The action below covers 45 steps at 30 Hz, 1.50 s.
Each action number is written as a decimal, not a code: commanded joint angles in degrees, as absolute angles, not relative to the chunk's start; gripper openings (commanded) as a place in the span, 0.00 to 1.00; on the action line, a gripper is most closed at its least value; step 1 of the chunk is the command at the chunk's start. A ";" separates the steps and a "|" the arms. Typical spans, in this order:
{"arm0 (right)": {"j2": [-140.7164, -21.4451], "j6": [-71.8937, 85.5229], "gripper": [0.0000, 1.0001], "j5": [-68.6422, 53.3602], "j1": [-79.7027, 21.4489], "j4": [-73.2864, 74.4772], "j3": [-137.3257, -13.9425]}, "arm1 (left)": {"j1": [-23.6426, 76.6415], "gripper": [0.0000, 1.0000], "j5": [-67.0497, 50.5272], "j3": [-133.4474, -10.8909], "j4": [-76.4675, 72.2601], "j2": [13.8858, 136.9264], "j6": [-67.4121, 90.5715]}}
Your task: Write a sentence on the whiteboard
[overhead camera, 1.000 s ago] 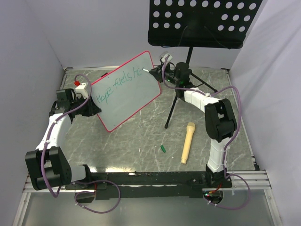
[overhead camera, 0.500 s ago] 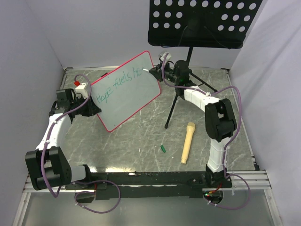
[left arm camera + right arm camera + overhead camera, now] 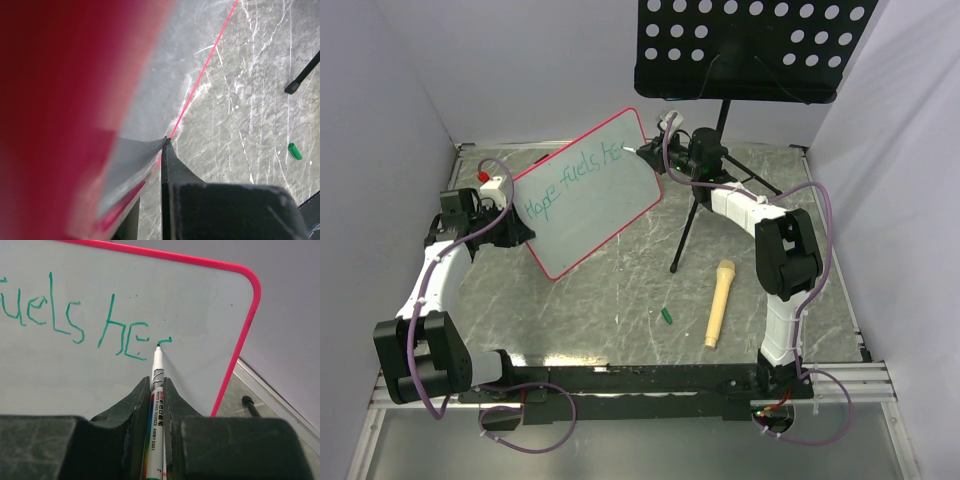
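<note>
Past second: teal-green handwritten sentence [image 3: 574, 181] gains one short stroke after "Hope fuels he", so the third word is barely begun. Right jaws clamped tight on the white-barrelled green marker [image 3: 155, 385], tip on the board. Left jaws nearly closed, pinching the edge of the pink-framed white rectangular whiteboard [image 3: 595, 205]. Board sits tilted over the grey marbled surface [image 3: 620, 300], far-left. Long axis runs near-left to far-right, face toward the marker.

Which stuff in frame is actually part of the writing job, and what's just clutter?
In use:
- whiteboard, held tilted by left gripper
- sentence, green, unfinished
- marker, clamped in right gripper, tip on the board

Lying about:
- microphone and green cap on the table
- music stand behind
</note>
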State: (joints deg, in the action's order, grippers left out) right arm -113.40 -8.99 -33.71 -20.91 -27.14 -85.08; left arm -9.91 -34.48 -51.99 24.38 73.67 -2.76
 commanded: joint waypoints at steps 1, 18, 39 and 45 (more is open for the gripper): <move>-113.03 -10.37 0.00 -34.89 -21.27 -27.68 -85.34 | -9.32 0.01 -11.25 -48.34 35.24 77.26 -15.12; -112.32 -10.46 0.00 -34.19 -20.39 -27.86 -83.93 | -9.32 0.01 -10.72 -48.25 34.98 77.08 -14.94; -112.06 -8.88 0.00 -32.08 -19.60 -30.23 -83.76 | -9.32 0.01 -10.81 -48.25 34.80 77.43 -14.68; -112.15 -8.09 0.00 -32.25 -19.60 -30.85 -84.46 | -9.32 0.01 -10.99 -48.08 34.72 77.43 -14.59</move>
State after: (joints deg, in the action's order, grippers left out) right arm -113.40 -8.51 -32.77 -19.99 -27.42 -83.94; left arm -9.91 -34.37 -52.01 24.47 73.73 -2.68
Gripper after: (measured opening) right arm 0.193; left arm 0.193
